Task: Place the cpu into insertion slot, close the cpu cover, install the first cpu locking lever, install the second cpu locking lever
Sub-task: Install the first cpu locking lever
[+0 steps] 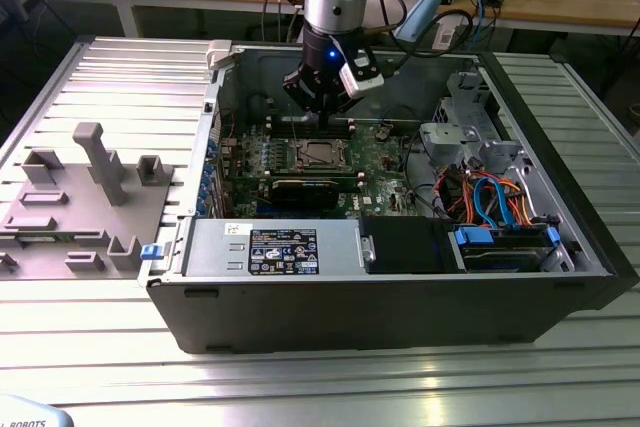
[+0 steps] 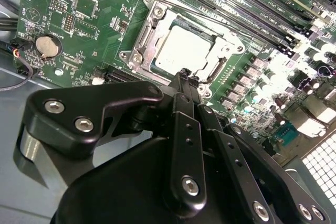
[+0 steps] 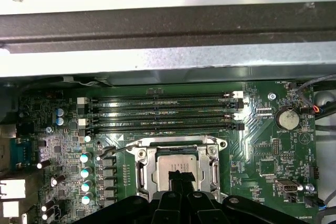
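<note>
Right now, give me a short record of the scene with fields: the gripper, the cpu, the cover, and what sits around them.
gripper: gripper shut, fingertips together just above the socket edge
cpu: cpu lies flat in the insertion slot, silver top showing
cpu cover: cpu cover lies down around the chip
board: green motherboard inside the open computer case
nearby: memory slots beside the socket, coin battery on the board
</note>
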